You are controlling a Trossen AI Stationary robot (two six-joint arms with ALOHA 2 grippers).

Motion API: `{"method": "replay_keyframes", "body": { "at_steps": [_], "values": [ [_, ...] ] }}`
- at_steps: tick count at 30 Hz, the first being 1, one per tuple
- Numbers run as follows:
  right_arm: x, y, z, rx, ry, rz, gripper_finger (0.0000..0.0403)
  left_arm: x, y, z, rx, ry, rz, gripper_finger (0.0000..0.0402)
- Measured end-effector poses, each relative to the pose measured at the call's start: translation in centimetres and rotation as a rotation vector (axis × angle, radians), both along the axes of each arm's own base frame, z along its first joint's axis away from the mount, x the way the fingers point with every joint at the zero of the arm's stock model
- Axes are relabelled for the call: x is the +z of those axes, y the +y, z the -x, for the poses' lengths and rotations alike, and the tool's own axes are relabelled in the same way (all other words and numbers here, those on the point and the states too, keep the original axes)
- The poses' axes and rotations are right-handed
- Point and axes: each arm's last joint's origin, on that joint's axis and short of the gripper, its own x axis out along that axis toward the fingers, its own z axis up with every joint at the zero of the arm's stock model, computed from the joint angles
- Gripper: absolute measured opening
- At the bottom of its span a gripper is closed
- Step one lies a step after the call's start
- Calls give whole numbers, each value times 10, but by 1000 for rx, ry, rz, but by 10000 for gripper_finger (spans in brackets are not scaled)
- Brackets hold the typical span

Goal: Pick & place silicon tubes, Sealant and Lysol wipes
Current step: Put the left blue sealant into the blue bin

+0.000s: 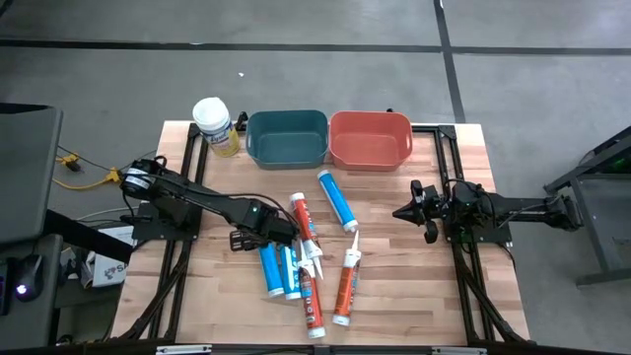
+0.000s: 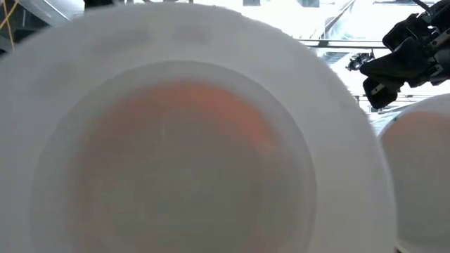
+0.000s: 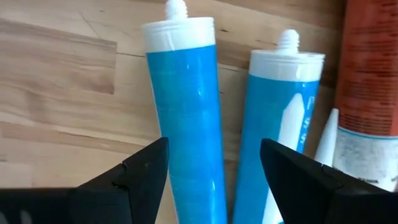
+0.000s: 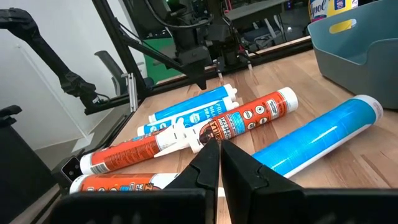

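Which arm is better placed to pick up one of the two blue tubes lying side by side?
The left. Its gripper is open right over the blue tubes, one tube between its fingers. The right gripper is shut and waits apart, on the table's right side, with nothing between its fingers.

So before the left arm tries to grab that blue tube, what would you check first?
1. Left gripper open: ok, its fingers stand apart.
2. Fingers on either side of one blue tube: ok in the left wrist view, which shows the tube between them.
3. Room for the far finger: not ok, a second blue tube lies close beside the first.
4. Teal bin and red bin free to receive: ok, both look empty from above.
5. Right gripper out of the way: ok, shut and off to the right.
6. Lysol wipes upright: ok, beside the teal bin.
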Motion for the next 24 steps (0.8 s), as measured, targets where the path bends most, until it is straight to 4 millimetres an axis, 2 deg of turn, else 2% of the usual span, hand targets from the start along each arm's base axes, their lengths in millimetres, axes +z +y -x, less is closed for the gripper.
{"method": "replay_keyframes", "body": {
  "at_steps": [3, 8, 16, 19, 24],
  "values": [
    [0, 0, 0, 0, 0, 0, 12, 0, 0, 3, 57, 39, 36, 250],
    [0, 0, 0, 0, 0, 0, 12, -1, -6, 11, 41, 108, 52, 251],
    [0, 0, 0, 0, 0, 0, 12, -1, -10, 8, 74, 46, -4, 253],
    [0, 0, 0, 0, 0, 0, 12, -4, -10, 4, 69, 32, -33, 274],
    [0, 0, 0, 0, -1, 0, 12, -14, -12, 2, 75, 83, -1, 336]
  ]
}}
